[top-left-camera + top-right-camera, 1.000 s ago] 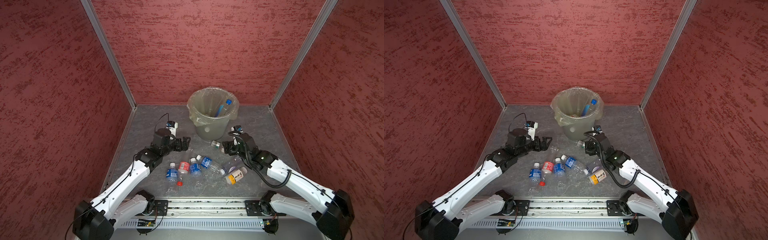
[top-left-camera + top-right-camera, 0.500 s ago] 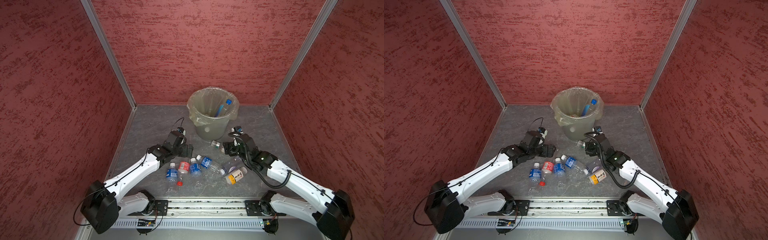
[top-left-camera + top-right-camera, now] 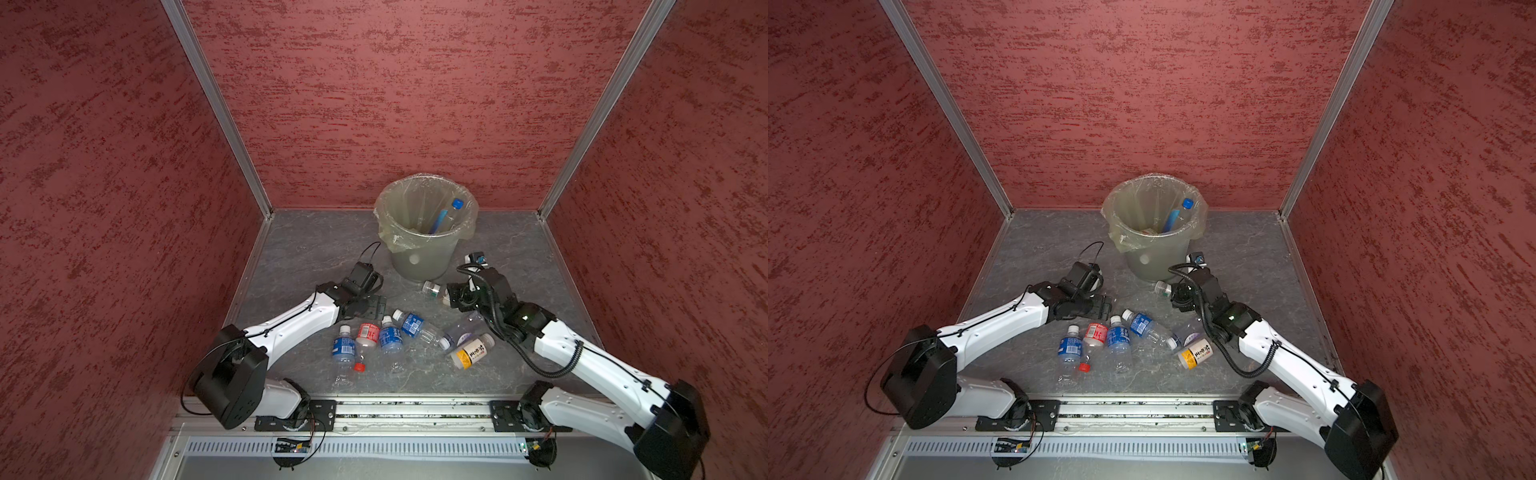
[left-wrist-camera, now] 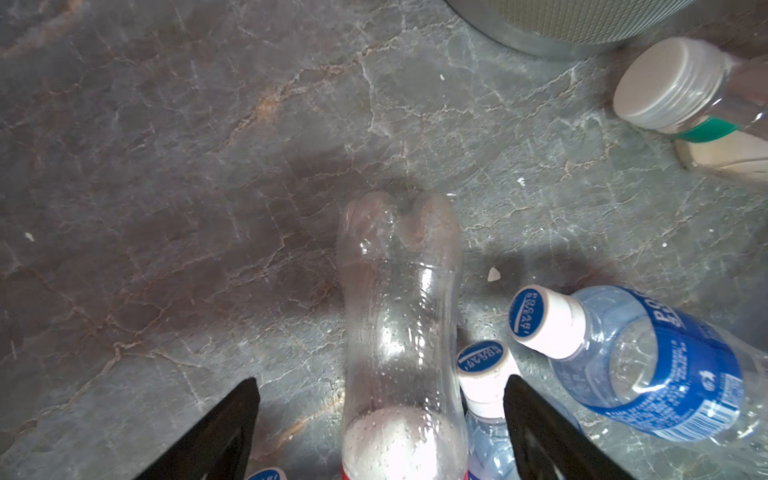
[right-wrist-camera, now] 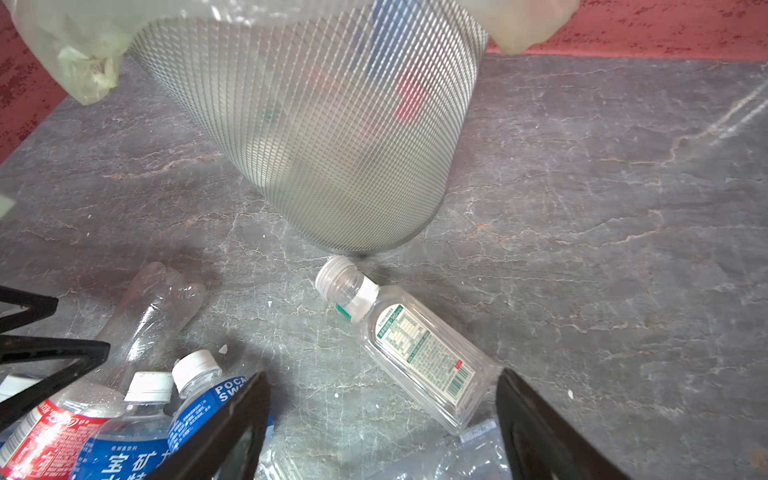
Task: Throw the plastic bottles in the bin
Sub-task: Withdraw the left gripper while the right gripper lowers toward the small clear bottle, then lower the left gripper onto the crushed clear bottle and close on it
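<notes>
Jaws apart on both — left gripper [image 4: 380, 379] straddles red-label bottle [image 4: 399, 311]; right gripper [image 5: 381, 373] straddles green-label bottle [image 5: 419, 353].

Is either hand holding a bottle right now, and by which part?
Nothing is held. The left hand is open astride the red-label bottle, the right hand open near the green-label bottle.

bin [image 3: 419, 259]: upright, bag-lined, blue-capped bottle [image 3: 449, 214] leaning inside | green-label bottle [image 5: 415, 345]: flat, clear, on its side, cap near bin base | red-label bottle [image 3: 367, 333]: lying among blue-label bottles [image 3: 390, 340] | yellow-label bottle [image 3: 471, 352]: lying nearby
</notes>
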